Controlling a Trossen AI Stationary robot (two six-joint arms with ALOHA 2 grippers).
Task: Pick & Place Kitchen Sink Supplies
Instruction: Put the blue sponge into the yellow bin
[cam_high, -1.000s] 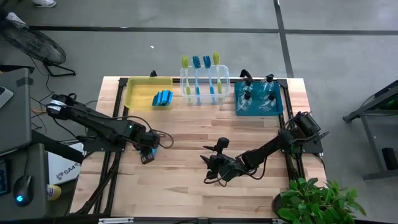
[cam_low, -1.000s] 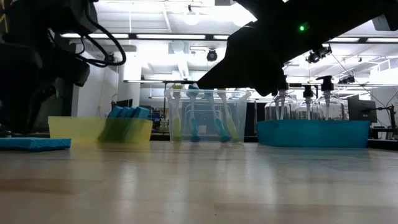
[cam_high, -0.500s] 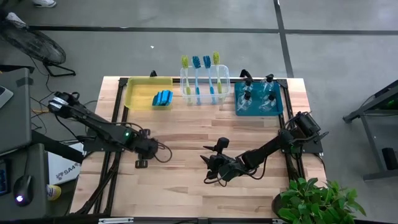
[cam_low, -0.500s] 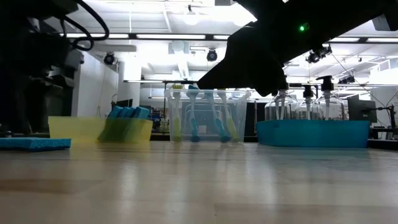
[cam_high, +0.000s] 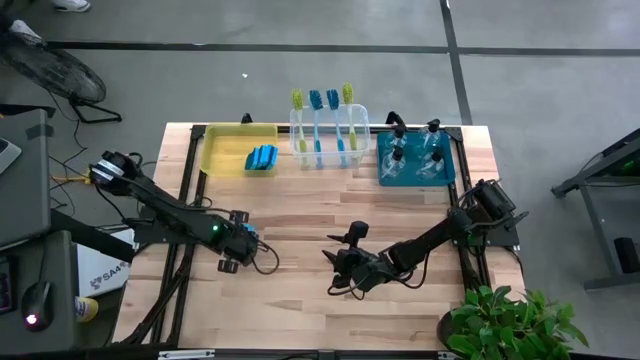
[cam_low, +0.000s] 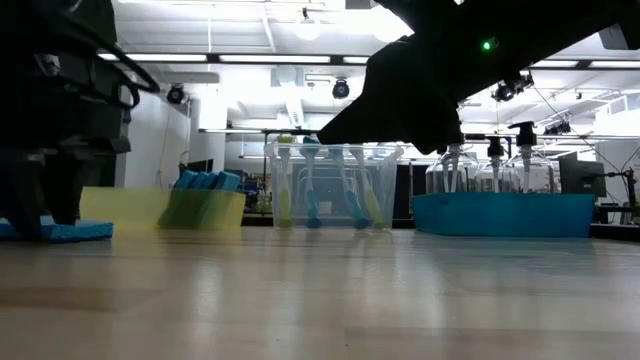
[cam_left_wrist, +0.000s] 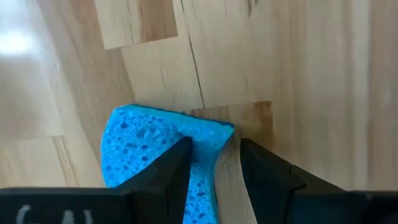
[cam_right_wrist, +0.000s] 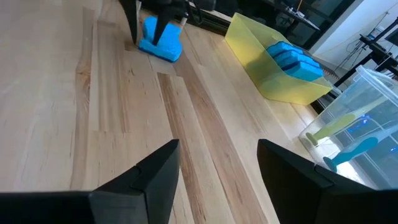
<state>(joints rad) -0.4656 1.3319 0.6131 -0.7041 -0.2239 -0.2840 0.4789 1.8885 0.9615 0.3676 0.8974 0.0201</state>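
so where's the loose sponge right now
In the high view the sponge lies on the table's left half, under the left gripper, well in front of the yellow bin.

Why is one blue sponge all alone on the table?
One small bright-blue rectangular sponge lies loose on the wooden table, apart from the sponges in the yellow plastic bin. The left gripper has its jaws around one edge of it. Nothing looks spilled or broken.
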